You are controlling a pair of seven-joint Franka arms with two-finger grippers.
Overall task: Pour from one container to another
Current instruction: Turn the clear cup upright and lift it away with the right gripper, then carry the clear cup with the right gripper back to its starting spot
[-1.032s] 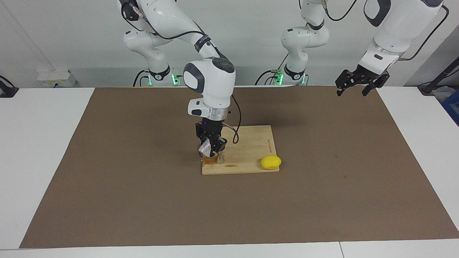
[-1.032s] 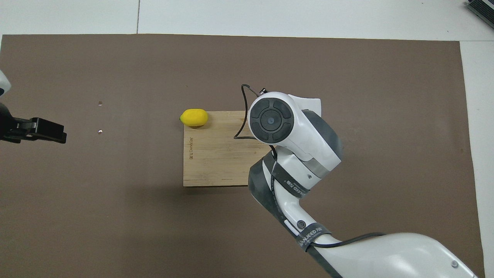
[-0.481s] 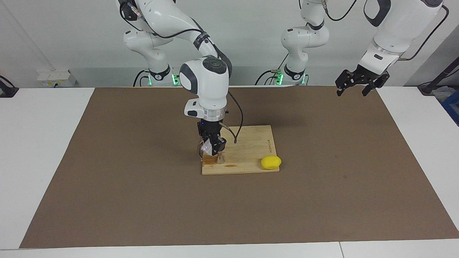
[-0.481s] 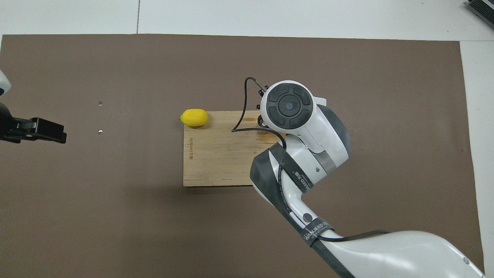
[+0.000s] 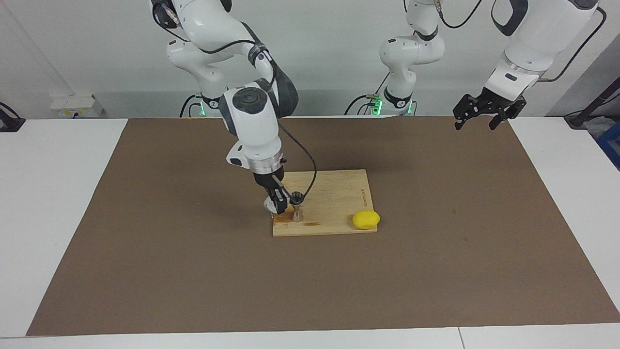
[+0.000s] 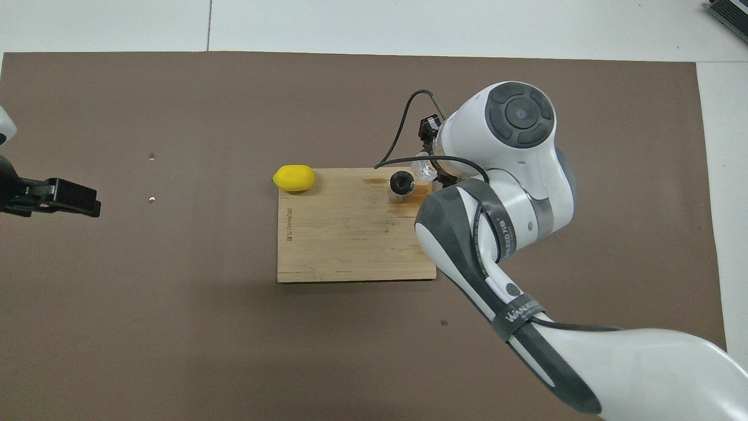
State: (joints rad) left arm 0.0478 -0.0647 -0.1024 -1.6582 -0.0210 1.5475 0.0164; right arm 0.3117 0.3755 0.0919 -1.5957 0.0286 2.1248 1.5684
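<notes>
The silvery hourglass jigger [image 5: 296, 209] [image 6: 400, 186] stands upright on the wooden board [image 5: 339, 194] [image 6: 345, 245], near the corner toward the right arm's end and farther from the robots. My right gripper [image 5: 277, 203] [image 6: 431, 171] leans down at a slant right beside the jigger, shut on the small clear cup [image 5: 269, 205] [image 6: 422, 169]. The cup hangs just off the jigger's rim; whether they touch I cannot tell. My left gripper [image 5: 475, 125] [image 6: 87, 202] waits open in the air over the mat's edge at the left arm's end.
A yellow lemon [image 5: 365, 219] [image 6: 294, 178] lies at the board's other corner on the same edge as the jigger. Darker wet stains [image 5: 310, 224] [image 6: 374, 181] mark the board by the jigger. A brown mat [image 5: 436, 252] covers the table.
My right arm's wrist swung out toward its own end of the table, tipping the gripper and cup to a slant. In the overhead view the jigger now shows. The left arm stayed still.
</notes>
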